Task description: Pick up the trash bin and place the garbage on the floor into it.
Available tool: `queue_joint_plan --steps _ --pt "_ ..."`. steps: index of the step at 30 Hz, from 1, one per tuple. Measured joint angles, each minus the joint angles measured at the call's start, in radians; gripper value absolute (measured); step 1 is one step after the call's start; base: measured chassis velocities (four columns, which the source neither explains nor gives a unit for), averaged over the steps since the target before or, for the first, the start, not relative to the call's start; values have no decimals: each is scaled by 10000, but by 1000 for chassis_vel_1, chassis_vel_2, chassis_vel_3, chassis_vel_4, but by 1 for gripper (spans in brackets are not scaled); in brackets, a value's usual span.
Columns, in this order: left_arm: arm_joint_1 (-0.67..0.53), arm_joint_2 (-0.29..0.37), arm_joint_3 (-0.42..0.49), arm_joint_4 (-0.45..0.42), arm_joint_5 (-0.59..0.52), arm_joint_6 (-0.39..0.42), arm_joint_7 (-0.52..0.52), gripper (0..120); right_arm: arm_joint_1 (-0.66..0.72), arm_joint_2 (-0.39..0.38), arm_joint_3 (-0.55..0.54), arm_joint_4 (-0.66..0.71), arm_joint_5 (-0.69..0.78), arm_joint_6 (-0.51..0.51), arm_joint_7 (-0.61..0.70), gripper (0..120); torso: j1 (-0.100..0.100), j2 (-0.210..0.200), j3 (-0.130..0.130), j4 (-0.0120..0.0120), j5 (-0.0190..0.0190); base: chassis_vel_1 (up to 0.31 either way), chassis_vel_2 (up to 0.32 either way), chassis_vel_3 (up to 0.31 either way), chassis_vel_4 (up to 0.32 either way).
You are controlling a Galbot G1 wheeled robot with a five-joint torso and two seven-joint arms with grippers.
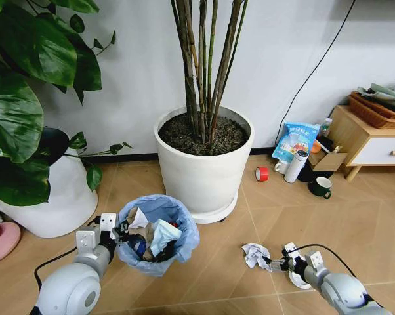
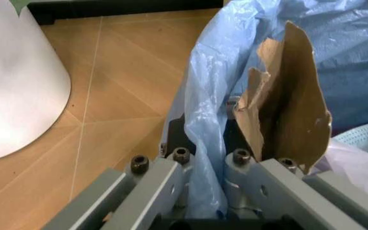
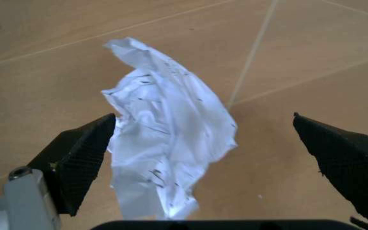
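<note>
Trash bin (image 1: pixel 157 231) rim hidden under blue liner (image 2: pixel 210 143).

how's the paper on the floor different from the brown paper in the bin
The paper on the floor is white and crumpled, lying loose between the open fingers of the right tool. The brown paper is stiffer and torn, standing upright inside the trash bin, whose bag-lined rim the left tool grips. Both are scrap paper.

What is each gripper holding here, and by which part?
Left gripper clamps the trash bin by its bag-lined rim. Right gripper holds nothing, open around the crumpled white paper.
</note>
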State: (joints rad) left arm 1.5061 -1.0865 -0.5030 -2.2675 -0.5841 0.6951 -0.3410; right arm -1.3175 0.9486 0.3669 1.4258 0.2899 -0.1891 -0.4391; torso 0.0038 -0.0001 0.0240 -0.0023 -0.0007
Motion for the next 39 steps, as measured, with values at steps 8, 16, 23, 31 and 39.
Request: queue_joint_plan --steps 8,16,23,31,39 --pt "69 -48 -38 -83 62 3 -48 0 1073 43 -976 -799 -186 367 -71 100 0 0 0 2 -1 0 0 0 0" --pt "-84 -33 -62 -95 83 8 -51 0 1393 78 -1549 -1483 -366 343 -75 100 0 0 0 -1 -1 0 0 0 0" --pt "-115 -69 -89 -89 95 12 -52 0 1677 343 -1677 -2020 -442 411 1 90 0 1 0 0 -1 0 0 0 0" --pt "-108 -172 -36 -93 185 12 -22 0 1904 557 -1807 -2373 -449 484 8 61 0 1 0 -1 -1 0 0 0 0" --pt "-76 -195 -61 -130 196 11 -15 0 1962 618 -1772 -2482 -456 600 81 29 0 1 0 0 -1 0 0 0 0"
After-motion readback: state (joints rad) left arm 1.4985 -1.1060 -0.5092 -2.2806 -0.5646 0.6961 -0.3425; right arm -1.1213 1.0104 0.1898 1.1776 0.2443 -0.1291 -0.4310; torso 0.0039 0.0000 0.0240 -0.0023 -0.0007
